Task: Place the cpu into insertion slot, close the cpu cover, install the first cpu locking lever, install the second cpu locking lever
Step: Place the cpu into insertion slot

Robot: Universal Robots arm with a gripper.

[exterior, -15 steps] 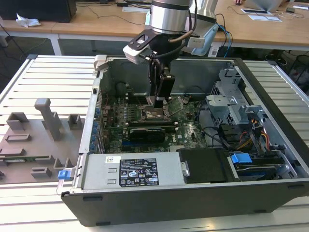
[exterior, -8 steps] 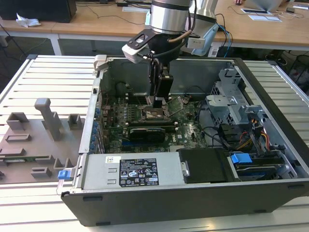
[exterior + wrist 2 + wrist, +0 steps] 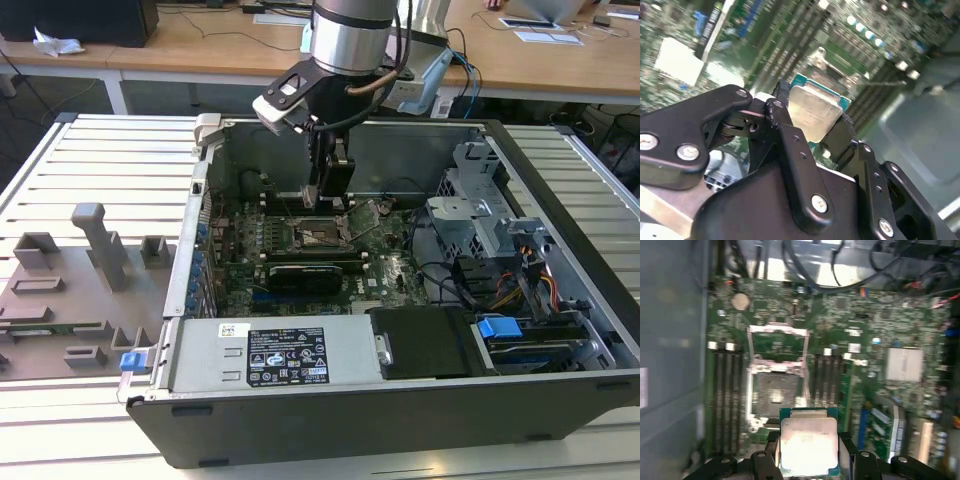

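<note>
The cpu (image 3: 807,442), a small square chip with a pale metal top and a teal-green edge, sits between the black fingers (image 3: 771,452) of my gripper (image 3: 808,450), which is shut on it. In the second wrist view the cpu (image 3: 816,111) shows the same grip by the gripper (image 3: 812,122). The insertion slot (image 3: 774,394) lies open on the green motherboard just beyond the chip, and the cpu is held above it, not in it. The cpu cover (image 3: 777,330), a silver frame with a square window, is flipped open at the slot's far side. In the exterior view my gripper (image 3: 325,195) hangs just above the insertion slot (image 3: 313,236).
The motherboard lies inside an open computer case (image 3: 560,190) on a slatted table. A power supply (image 3: 290,355) fills the near side and a drive cage (image 3: 480,215) with cables stands at the exterior view's right. Memory slots (image 3: 725,400) flank the socket. A grey fixture plate (image 3: 70,290) lies outside the case.
</note>
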